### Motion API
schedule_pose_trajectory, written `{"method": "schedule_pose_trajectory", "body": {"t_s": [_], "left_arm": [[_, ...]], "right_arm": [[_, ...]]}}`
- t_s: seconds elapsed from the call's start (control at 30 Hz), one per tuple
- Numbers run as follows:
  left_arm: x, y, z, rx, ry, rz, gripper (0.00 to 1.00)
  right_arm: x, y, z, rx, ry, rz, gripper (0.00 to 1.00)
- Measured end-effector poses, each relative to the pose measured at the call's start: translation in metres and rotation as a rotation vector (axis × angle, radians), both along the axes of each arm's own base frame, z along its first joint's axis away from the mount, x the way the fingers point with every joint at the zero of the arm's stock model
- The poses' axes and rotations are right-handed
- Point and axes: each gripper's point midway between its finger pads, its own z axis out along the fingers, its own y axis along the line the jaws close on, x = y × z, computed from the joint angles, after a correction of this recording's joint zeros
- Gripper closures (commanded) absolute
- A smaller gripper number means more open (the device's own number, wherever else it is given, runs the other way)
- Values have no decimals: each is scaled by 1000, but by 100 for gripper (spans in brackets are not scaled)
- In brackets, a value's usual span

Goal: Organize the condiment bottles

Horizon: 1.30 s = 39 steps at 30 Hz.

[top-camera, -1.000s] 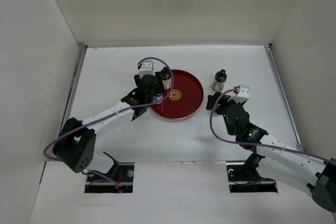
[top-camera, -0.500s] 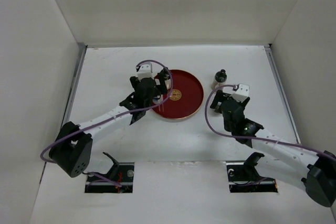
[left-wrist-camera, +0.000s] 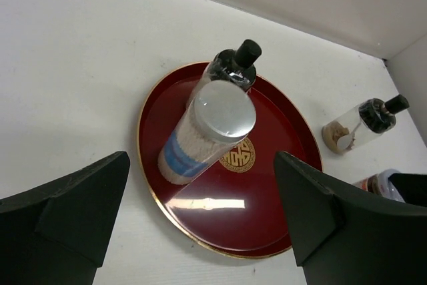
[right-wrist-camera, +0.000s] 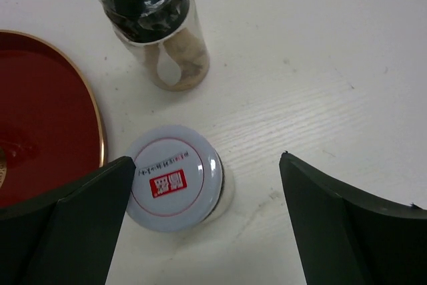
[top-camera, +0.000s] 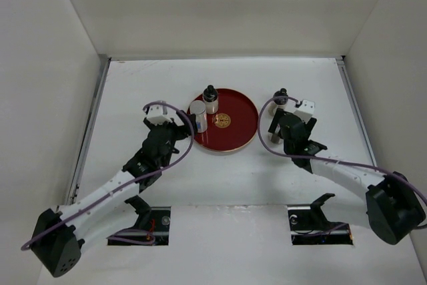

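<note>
L gripper (left-wrist-camera: 201,165) backed off, spread; cylinder (left-wrist-camera: 207,131) + bottle (left-wrist-camera: 230,71) upright on tray (left-wrist-camera: 267,218).

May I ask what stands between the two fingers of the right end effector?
A white-lidded jar with a red label stands between the open fingers, nearer the one beside the red tray; the right wrist view shows it.

The top camera is looking steeply down over the worktop (top-camera: 227,171) from its near edge; 2 wrist cameras are peering closely past their jaws, sharing the red tray (left-wrist-camera: 267,211).
</note>
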Motion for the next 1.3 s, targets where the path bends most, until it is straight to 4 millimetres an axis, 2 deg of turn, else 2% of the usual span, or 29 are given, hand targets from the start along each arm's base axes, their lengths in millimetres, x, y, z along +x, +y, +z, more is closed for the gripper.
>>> {"method": "schedule_pose_trajectory", "body": {"t_s": [0.13,0.27,0.4,0.57,0.7,0.83,0.93,0.97,1.03,1.13,1.3], "left_arm": [[-22,18,-15,-38,-17,4,11],[-31,30,-25,-67,-29,21,11],[-31,39,-35,-75,-15,47,12],[-30,38,-39,-78,1,41,12],[-30,36,-40,-82,4,35,12],[-30,36,-41,-83,6,35,12],[-30,37,-41,-83,7,37,12],[-29,37,-41,-83,8,37,12],[-29,37,-41,-84,8,37,12],[-29,38,-41,-86,9,41,12],[-29,38,-41,-89,9,42,12]], "right_arm": [[15,12,-3,28,8,33,7],[23,21,-6,42,9,55,7],[17,18,2,55,-16,57,6],[5,11,19,92,-78,57,6],[0,11,24,115,-97,60,0],[-3,22,13,108,-58,98,0],[-6,26,-12,71,21,111,0],[-7,25,-20,57,46,111,3],[-9,23,-34,32,92,108,17],[-10,22,-39,19,108,103,36],[-12,15,-32,-25,89,72,43]]}}
